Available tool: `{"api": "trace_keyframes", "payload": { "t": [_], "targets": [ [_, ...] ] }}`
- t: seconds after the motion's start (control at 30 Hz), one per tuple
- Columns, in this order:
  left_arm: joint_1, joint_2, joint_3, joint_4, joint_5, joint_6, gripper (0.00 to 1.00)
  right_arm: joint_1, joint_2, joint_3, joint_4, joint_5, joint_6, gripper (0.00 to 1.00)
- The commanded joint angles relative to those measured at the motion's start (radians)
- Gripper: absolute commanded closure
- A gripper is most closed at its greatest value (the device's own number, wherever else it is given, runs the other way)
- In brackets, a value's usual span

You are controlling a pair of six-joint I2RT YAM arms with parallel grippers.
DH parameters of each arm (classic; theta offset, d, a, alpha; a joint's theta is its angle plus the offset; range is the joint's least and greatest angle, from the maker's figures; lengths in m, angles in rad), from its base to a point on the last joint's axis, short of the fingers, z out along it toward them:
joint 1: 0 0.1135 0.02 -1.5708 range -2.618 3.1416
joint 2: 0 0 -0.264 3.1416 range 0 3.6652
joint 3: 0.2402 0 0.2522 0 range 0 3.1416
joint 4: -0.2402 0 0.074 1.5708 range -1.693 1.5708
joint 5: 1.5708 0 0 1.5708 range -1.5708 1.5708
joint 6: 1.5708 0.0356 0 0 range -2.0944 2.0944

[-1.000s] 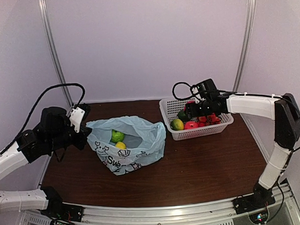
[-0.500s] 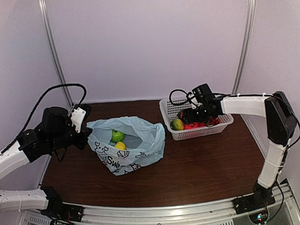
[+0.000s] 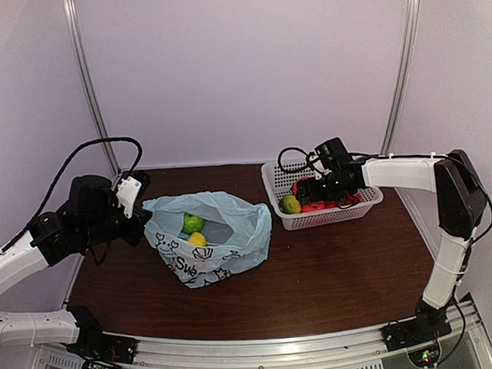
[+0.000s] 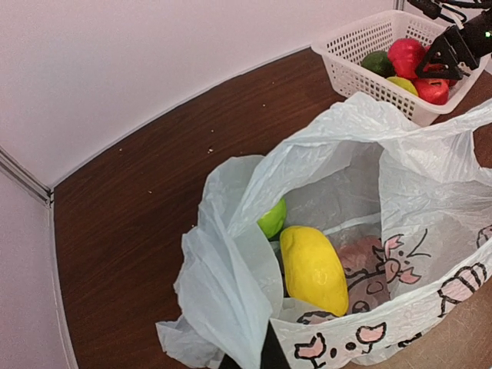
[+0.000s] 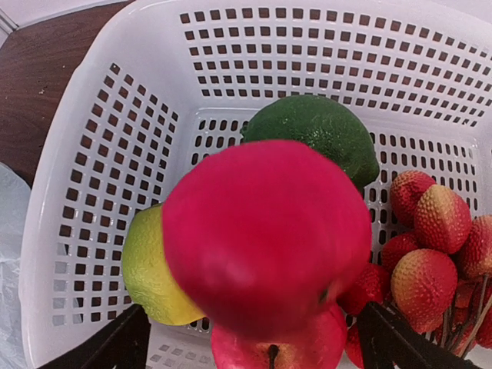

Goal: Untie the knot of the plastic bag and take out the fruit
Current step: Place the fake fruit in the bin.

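Well, left gripper (image 4: 254, 357) tight on the plastic bag (image 4: 338, 146), mostly off-frame; right gripper (image 5: 254, 309) wide apart around a blurry apple (image 5: 261, 231).

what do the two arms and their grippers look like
The left arm and right arm both have smooth white tubular shells joined by bulky black joint housings. A thin black cable loops above the left wrist, and another above the right. The left gripper and right gripper have slim black fingers. A white bracket sits by the left wrist. No markings are visible.

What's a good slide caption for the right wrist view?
Right gripper open above a red-pink apple over the white fruit basket.
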Motion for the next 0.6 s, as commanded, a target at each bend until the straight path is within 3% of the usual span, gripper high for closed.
{"api": "trace_keyframes", "payload": {
  "t": [0.0,0.27,0.57],
  "targets": [
    [0.01,0.002,0.024,0.01,0.011,0.007,1.0,0.0,-0.008,0.015,-0.026,0.032,0.0,0.02],
    [0.01,-0.006,0.022,0.008,0.016,0.007,1.0,0.001,-0.052,0.025,-0.043,0.048,-0.005,0.01],
    [0.01,0.004,0.021,0.016,0.059,0.003,1.0,0.084,-0.285,0.01,-0.047,-0.035,-0.022,0.01]
  ]
}}
